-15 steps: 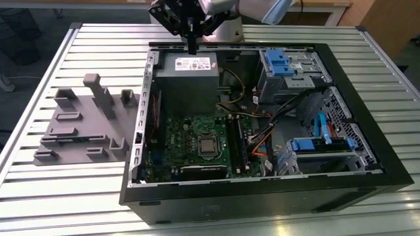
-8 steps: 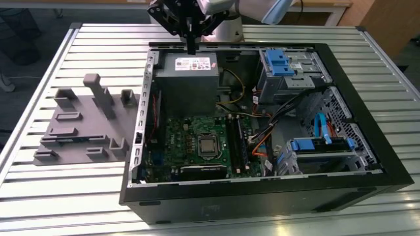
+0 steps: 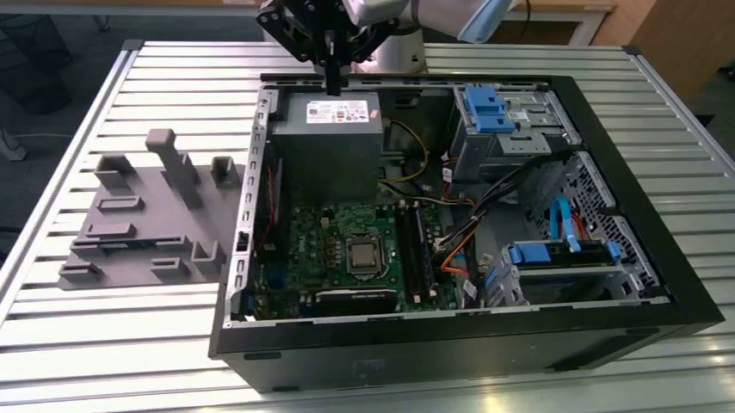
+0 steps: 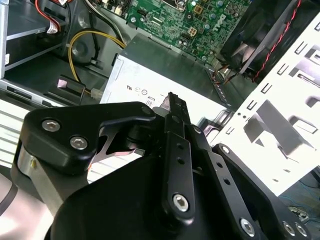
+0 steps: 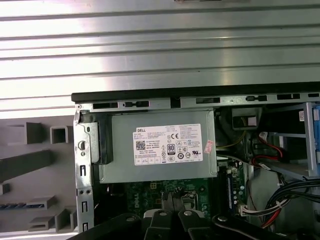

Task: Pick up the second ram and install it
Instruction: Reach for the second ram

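Ram [image 5: 15,205]: seen in the first wrist view as a thin, long, narrow strip, dark blue, with a row of pale dots along it. It sat level and edge-up in a slot of the grey tray [image 5: 60,170], beside the case [image 5: 77,150]. One end was cut off by the frame edge; the other stopped close to a small grey block of the tray. Flat faces were hidden, so chips and contacts could not be told. Not held: the pincer [image 5: 172,200] was well apart from it, over the case.

Ribbed shiny metal table [image 3: 69,344], matt grey plastic tray [image 3: 126,258], grey sheet-metal power supply [image 3: 327,142], matt black pincer [image 3: 334,84]
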### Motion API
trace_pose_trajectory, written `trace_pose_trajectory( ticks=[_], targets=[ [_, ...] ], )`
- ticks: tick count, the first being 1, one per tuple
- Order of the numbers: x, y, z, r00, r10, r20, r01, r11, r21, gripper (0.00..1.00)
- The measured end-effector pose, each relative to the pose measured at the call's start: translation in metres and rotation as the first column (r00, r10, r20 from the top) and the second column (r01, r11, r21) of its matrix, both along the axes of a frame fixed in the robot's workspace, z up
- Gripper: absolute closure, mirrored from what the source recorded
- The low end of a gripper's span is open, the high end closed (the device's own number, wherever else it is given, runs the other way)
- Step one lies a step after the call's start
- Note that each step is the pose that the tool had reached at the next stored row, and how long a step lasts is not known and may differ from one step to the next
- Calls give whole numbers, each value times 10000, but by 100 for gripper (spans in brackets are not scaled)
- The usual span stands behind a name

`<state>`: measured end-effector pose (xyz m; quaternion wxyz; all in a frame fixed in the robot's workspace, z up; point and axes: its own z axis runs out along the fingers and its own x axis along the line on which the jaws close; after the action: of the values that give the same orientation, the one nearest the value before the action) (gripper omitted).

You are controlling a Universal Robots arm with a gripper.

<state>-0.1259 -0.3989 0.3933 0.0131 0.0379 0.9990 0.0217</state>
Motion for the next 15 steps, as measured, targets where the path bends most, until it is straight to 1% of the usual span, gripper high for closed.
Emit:
trace_pose_trajectory(
  ticks=[15],
  targets=[
    [-33,0,-3,10000,1,0,-1,10000,-1,89]
  ],
)
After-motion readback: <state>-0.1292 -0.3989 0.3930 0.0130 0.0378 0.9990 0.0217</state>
